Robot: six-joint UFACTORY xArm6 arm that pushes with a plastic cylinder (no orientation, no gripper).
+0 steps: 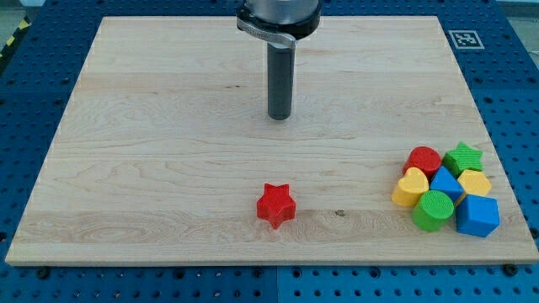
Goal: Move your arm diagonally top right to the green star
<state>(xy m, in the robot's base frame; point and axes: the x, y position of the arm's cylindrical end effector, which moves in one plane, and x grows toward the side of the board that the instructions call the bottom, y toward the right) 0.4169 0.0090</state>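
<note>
The green star (463, 157) lies at the view's right, at the top right of a tight cluster of blocks. My tip (280, 116) rests on the wooden board (152, 126) near the top centre, far to the left of the green star and slightly above it. A red star (275, 204) lies alone below my tip, near the board's bottom edge. My tip touches no block.
The cluster by the green star holds a red cylinder (424, 159), a yellow heart (411, 187), a blue triangle-like block (445, 183), a yellow block (475, 182), a green cylinder (434, 209) and a blue block (477, 215). The board's right edge runs just past them.
</note>
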